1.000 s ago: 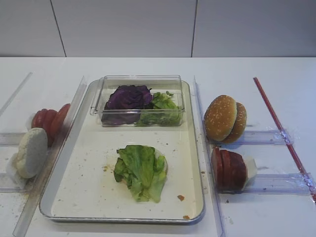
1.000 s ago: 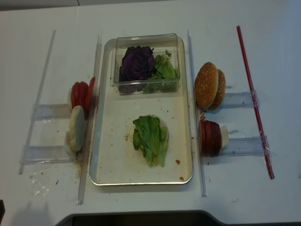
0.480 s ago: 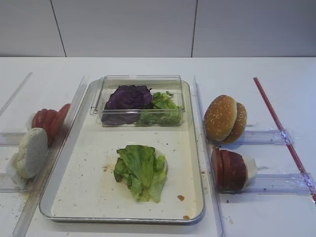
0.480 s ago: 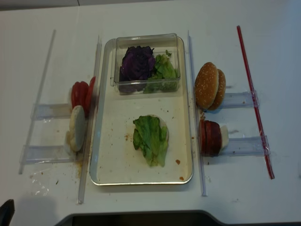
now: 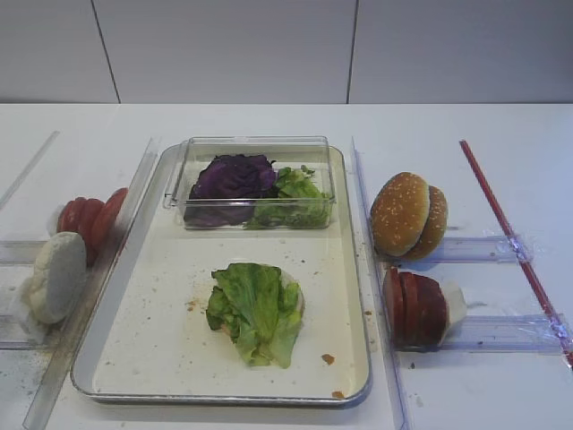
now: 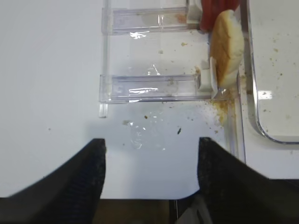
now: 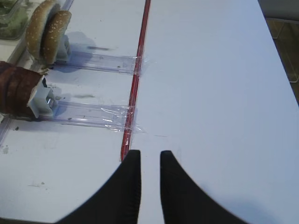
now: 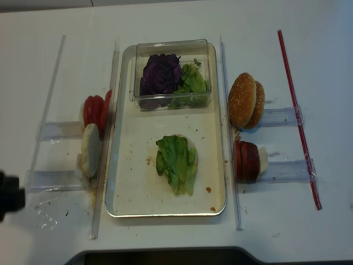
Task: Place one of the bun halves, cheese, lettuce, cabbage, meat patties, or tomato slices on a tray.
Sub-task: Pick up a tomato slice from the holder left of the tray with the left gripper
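Observation:
The tray holds a lettuce leaf lying on a pale round. Cabbage and more lettuce fill a clear box at the tray's far end. Bun halves and meat patties stand on edge in racks to the right. Tomato slices and a pale bun half stand on the left. My left gripper is partly open and empty, near the left racks. My right gripper is slightly open and empty, over bare table. Cheese is out of view.
A red strip runs along the table right of the racks. Clear plastic rails flank the tray on both sides. Crumbs and a scrap of clear film lie on the table ahead of the left gripper. The table's front edge is close behind.
The left gripper has come up from the bottom left corner of the overhead view towards the left racks. The food and the tray have not moved.

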`<state>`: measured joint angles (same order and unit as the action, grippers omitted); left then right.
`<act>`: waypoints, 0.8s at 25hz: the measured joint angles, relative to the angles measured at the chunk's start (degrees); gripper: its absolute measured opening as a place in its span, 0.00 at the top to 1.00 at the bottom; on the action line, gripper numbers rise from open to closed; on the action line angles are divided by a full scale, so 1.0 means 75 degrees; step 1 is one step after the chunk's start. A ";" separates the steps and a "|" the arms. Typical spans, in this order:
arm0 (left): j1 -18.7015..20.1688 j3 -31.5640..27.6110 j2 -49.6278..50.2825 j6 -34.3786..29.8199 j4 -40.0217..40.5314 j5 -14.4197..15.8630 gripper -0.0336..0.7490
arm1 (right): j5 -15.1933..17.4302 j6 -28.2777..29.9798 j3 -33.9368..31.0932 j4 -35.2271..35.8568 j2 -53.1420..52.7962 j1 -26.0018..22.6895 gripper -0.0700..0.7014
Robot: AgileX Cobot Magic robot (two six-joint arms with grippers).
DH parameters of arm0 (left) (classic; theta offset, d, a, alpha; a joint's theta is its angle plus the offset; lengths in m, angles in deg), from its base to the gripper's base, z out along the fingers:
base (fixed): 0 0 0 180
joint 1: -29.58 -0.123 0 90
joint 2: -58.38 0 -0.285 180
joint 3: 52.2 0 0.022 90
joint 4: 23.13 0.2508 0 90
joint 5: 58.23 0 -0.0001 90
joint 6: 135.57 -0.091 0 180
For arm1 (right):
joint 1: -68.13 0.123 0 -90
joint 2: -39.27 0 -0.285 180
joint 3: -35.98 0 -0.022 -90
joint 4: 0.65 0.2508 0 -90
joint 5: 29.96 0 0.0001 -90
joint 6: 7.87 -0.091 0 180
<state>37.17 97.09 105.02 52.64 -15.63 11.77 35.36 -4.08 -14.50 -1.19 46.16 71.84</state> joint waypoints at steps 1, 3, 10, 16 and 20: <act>0.0000 0.0264 0.0409 0.0000 0.0000 0.0045 0.43 | 0.0000 0.0000 0.0000 0.0000 0.0000 0.0000 0.73; 0.0000 0.0769 0.1172 0.0000 0.0000 0.0142 0.43 | 0.0000 0.0000 0.0000 0.0000 0.0000 0.0000 0.73; 0.0000 0.2517 0.3865 0.0000 0.0000 0.0197 0.43 | 0.0000 0.0000 0.0000 0.0000 0.0000 0.0000 0.73; 0.0000 0.3577 0.5358 -0.0140 -0.0088 0.0170 0.43 | 0.0000 0.0000 0.0000 0.0000 0.0000 0.0000 0.73; 0.0000 0.3772 0.5797 -0.0202 -0.0211 0.0154 0.43 | 0.0000 0.0000 0.0000 0.0000 0.0000 0.0000 0.73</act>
<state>37.17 125.38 148.50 51.13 -17.21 12.92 35.36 -4.08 -14.50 -1.19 46.16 71.84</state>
